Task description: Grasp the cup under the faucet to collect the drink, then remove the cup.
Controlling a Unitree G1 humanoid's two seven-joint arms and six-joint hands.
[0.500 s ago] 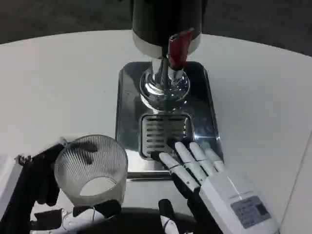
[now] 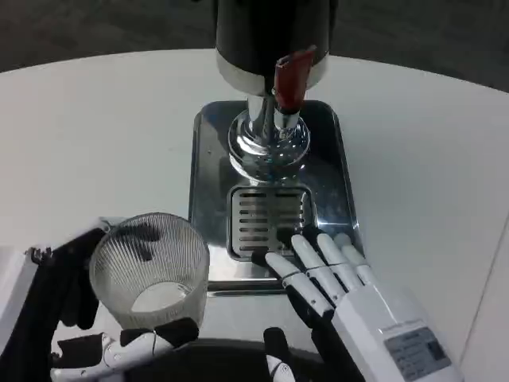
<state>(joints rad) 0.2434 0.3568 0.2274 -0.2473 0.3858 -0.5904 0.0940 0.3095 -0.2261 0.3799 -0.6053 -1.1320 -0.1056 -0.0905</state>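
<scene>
Since the earlier picture the right hand (image 2: 350, 298) has slid a little lower and to the right in the frame, so its fingertips (image 2: 301, 243) now lie just at the lower right corner of the drain grille (image 2: 266, 216) and not so far over it. The cup (image 2: 149, 267) in the left hand (image 2: 103, 338) has risen slightly in the frame; the dispenser has not moved.

The cup is clear, ribbed plastic, upright, in the lower left of the frame, just beside the left edge of the metal drip tray (image 2: 208, 171) and not under the faucet (image 2: 291, 79). The left hand holds it: dark fingers wrap its left side and a white and black finger lies against its base at the front. A pale patch shows at its bottom; I cannot tell whether this is drink.

The right hand rests in the lower right of the frame, empty, with its fingers straight and lying close side by side, pointing to the upper left onto the tray.

The dispenser (image 2: 270, 32) stands at the top centre on a shiny round foot (image 2: 266, 143), with a red tap handle at its front. The dispenser stands on the white table (image 2: 95, 135).
</scene>
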